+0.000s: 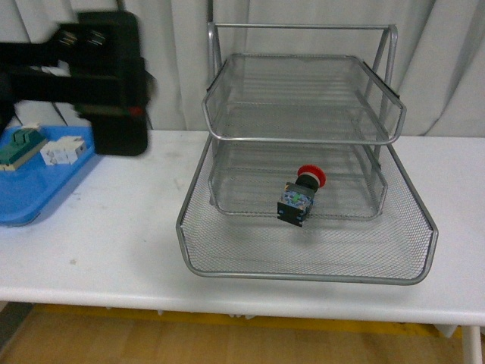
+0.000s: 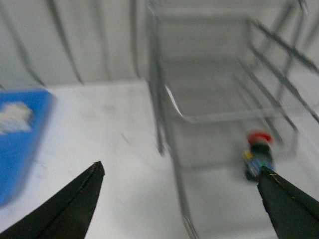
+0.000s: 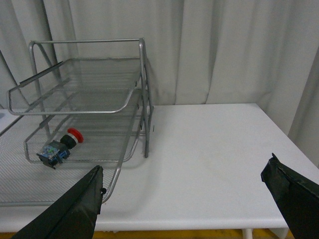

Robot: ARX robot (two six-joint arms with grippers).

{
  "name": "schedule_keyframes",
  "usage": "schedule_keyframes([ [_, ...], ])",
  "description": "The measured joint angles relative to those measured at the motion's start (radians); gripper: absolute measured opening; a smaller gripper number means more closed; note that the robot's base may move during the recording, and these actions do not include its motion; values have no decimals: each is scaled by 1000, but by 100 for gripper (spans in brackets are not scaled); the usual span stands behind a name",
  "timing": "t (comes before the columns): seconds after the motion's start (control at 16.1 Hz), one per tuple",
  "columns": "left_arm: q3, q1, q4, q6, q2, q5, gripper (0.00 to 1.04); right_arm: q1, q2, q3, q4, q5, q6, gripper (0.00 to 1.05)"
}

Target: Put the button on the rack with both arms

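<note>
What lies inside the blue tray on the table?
A green block and a white block lie in the blue tray. The left arm hides its far right corner.

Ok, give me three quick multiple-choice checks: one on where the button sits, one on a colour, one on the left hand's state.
1. Where is the red-capped, black-and-blue push button?
A) on the top tier of the rack
B) inside the silver wire-mesh rack, below its top tier
C) outside the rack

2. What colour is the button's mushroom cap?
A) green
B) red
C) yellow

3. The black left hand is:
A) open and empty
B) shut on the button
C) clamped on the rack's rim

Answers:
1 B, the button lies on mesh within the rack's frame, under the top tier.
2 B, the cap shows red in all three views.
3 A, the left wrist view shows its fingers spread wide with nothing between them.
</note>
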Motion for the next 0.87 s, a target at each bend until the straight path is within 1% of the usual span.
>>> schedule_keyframes([
  [0.06, -187, 110, 125, 34, -203, -30, 69, 0, 0, 0, 0, 1, 0, 98],
  [0.12, -378, 440, -106, 42, -647, 266, 18, 0, 0, 0, 0, 0, 0, 98],
  [0.19, -378, 444, -105, 42, -682, 271, 8, 0, 0, 0, 0, 0, 0, 98],
  [0.25, -391, 433, -123, 44, -708, 288, 2, 0, 0, 0, 0, 0, 0, 98],
  [0.44, -439, 433, -180, 45, -795, 288, 2, 0, 0, 0, 0, 0, 0, 98],
  [0.87, -451, 433, -214, 45, -846, 288, 2, 0, 0, 0, 0, 0, 0, 98],
])
